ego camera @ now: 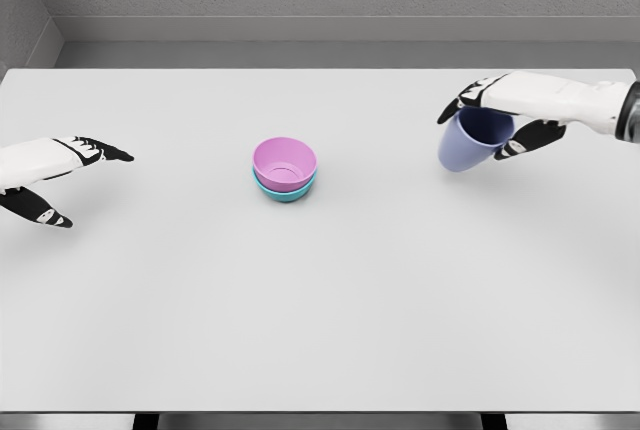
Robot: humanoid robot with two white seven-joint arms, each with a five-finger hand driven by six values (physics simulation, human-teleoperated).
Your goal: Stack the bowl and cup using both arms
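A pink bowl (285,163) sits nested in a teal bowl (284,190) near the middle of the white table (320,300). At the right, my right hand (495,115) is shut on a lavender-blue cup (470,140), which hangs tilted above the table with its mouth facing up and right. The cup is well to the right of the bowls. My left hand (75,175) hovers at the far left edge, its fingers spread and holding nothing.
A grey wall and floor strip run behind the table's far edge (320,69). The table's front edge (320,412) lies at the bottom of the view.
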